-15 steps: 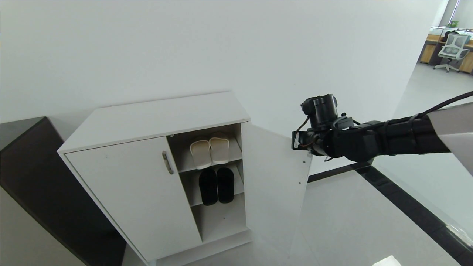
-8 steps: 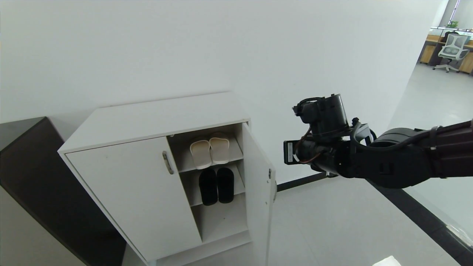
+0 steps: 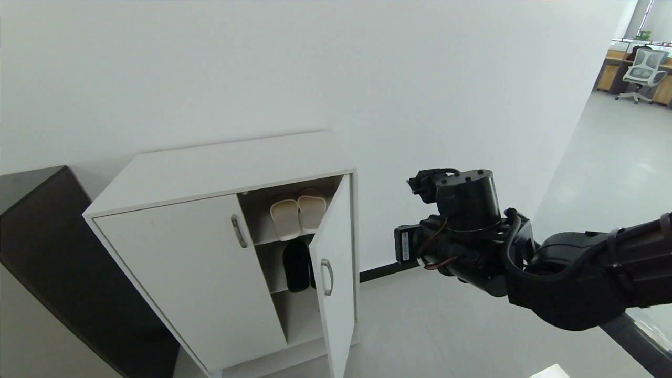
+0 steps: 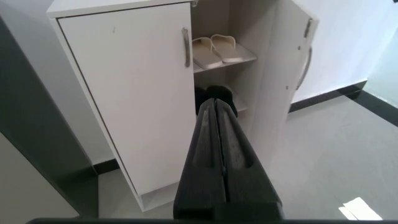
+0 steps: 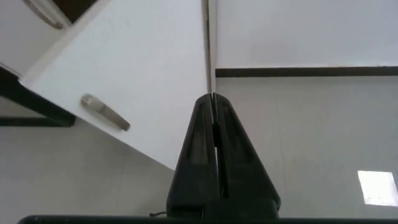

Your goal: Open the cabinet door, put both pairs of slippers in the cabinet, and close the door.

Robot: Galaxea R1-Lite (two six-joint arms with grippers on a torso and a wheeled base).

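Observation:
The white cabinet (image 3: 226, 165) stands against the wall with its left door (image 3: 189, 278) closed. Its right door (image 3: 336, 247) stands about half closed, handle (image 3: 327, 276) facing out. Cream slippers (image 3: 298, 214) lie on the top shelf. Black slippers (image 3: 295, 265) lie on the shelf below, partly hidden by the door. My right arm (image 3: 467, 247) is just right of that door. In the right wrist view, my right gripper (image 5: 214, 99) is shut and empty, its tips at the door's (image 5: 137, 74) hinge edge. My left gripper (image 4: 216, 104) is shut and empty, in front of the cabinet opening (image 4: 221, 68).
A dark piece of furniture (image 3: 47, 252) stands to the cabinet's left. A black baseboard strip (image 3: 386, 269) runs along the wall's foot. Grey floor (image 3: 451, 336) lies open to the right, with a white sheet (image 3: 551, 371) near the front. An office chair (image 3: 643, 68) stands far back right.
The right door has swung from wide open to about half closed. My right arm has moved left, following the door.

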